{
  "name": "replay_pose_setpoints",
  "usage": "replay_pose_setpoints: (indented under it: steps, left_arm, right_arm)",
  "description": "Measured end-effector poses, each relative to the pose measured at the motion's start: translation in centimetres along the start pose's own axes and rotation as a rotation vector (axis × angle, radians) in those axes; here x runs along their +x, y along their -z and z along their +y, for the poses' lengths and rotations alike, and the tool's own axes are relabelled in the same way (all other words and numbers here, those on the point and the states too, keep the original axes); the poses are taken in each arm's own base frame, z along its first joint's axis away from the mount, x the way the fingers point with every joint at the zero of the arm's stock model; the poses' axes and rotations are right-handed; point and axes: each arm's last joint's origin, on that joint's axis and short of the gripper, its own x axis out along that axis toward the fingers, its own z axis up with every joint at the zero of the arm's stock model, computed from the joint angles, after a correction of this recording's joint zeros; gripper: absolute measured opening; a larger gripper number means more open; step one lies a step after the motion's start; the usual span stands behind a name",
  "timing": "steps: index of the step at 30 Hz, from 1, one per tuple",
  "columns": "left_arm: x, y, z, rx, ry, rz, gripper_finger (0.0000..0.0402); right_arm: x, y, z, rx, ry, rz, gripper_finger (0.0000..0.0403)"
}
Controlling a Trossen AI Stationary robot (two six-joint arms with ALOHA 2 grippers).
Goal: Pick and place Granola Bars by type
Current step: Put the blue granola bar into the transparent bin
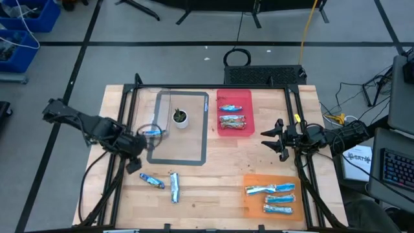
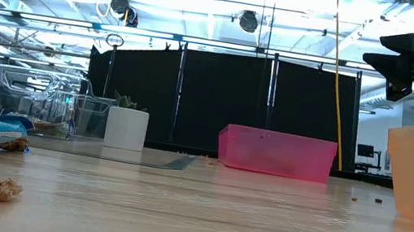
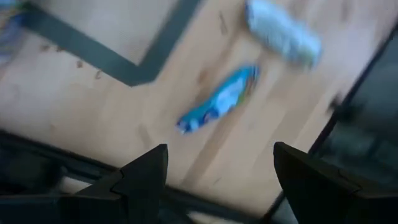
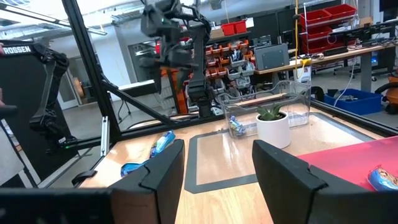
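Note:
Two loose granola bars lie flat on the wooden table near its front left: a blue one and a silver-blue one. My left gripper hangs open above the table, pointing steeply down just left of the blue bar, touching nothing. My right gripper stands open and empty in the air over the table's right half, pointing level toward the left. More bars lie in the pink tray and the orange tray.
A small potted plant and a clear box stand on a grey-framed mat at the back left; a blue wrapper shows by the box. Crumbs lie near the front edge. Black frame posts flank the table.

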Motion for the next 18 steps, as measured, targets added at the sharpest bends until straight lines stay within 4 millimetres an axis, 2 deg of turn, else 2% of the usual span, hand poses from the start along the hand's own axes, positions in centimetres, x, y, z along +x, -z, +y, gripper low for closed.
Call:
replay_pose_setpoints:
  steps: [3, 8, 13, 18]
  left_arm:
    - [1.2, 0.6, 0.3, 0.183, -0.015, 0.06, 0.0294]
    - [2.7, 1.0, 0.7, 0.392, -0.034, 0.094, 0.0294]
    - [4.6, 1.2, 0.4, 0.624, 0.019, 0.065, 0.0294]
    - [6.3, 1.5, 0.7, 0.768, -0.041, 0.008, 0.0294]
  right_arm:
    - [0.0, 0.0, 0.0, 0.0, 0.0, 0.0, 0.0183]
    - [0.0, 0.0, 0.0, 0.0, 0.0, 0.0, 0.0183]
    - [0.0, 0.0, 0.0, 0.0, 0.0, 0.0, 0.0183]
    - [0.0, 0.0, 0.0, 0.0, 0.0, 0.0, 0.0183]
